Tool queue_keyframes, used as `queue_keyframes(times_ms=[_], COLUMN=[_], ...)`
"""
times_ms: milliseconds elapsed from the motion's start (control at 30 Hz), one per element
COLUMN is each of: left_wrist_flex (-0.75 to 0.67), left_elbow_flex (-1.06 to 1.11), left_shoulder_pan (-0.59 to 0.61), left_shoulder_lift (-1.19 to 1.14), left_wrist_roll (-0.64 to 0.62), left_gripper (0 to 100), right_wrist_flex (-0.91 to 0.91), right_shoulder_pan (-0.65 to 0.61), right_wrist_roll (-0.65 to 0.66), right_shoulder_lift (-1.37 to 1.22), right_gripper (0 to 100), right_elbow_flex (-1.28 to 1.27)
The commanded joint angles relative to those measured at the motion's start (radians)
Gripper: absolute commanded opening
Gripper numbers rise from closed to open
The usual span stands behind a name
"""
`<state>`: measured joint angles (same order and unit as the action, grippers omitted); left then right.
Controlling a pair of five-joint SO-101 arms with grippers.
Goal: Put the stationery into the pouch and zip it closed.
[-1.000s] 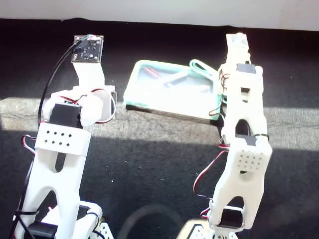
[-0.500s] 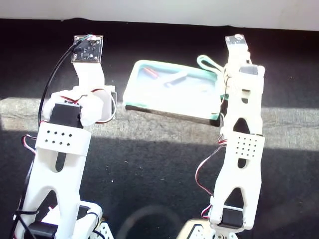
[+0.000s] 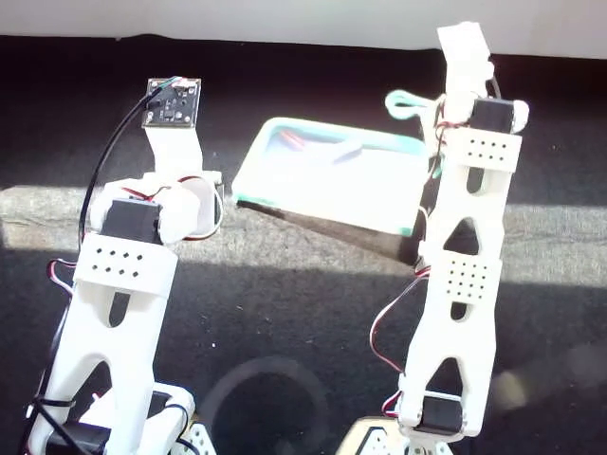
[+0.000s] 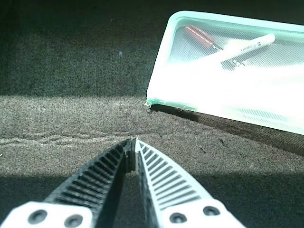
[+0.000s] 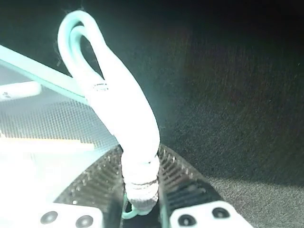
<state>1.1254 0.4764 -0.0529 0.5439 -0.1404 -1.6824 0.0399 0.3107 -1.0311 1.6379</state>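
The mint-edged mesh pouch [image 3: 322, 185] lies on the dark mat between the two arms, its right end lifted off the surface. Inside it I see a red pen [image 4: 202, 37] and a white marker [image 4: 247, 47]. My right gripper [image 5: 140, 159] is shut on the pouch's mint strap loop [image 5: 109, 95], which curls up past the arm [image 3: 408, 102]. My left gripper [image 4: 131, 142] is shut on nothing, low over the mat a short way from the pouch's [image 4: 228, 95] near left corner.
A bright band of sunlight [image 3: 285, 251] crosses the dark mat [image 3: 285, 322]. A pale wall edge [image 3: 285, 19] runs along the back. The right arm [image 3: 465, 275] stands upright beside the pouch's right end.
The right arm has risen and swung back with the strap loop in its gripper, lifting and tilting the pouch's right end. The left arm has barely shifted.
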Motion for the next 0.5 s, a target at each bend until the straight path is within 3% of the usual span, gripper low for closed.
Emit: queue_keyframes(times_ms=[0,267,467], left_wrist_flex=[-0.018,-0.015,-0.02], left_elbow_flex=[-0.005,-0.01,-0.015], left_shoulder_pan=[0.008,0.008,0.002], left_shoulder_lift=[0.007,0.007,0.007], left_wrist_roll=[-0.008,-0.008,-0.008], left_gripper=[1,1,1], right_wrist_flex=[-0.035,-0.074,-0.068], right_shoulder_pan=[-0.053,-0.203,-0.298], right_wrist_roll=[0.006,0.008,0.011], right_shoulder_lift=[0.209,0.538,0.639], right_gripper=[0.6,0.6,0.6], right_elbow_flex=[0.134,0.128,0.131])
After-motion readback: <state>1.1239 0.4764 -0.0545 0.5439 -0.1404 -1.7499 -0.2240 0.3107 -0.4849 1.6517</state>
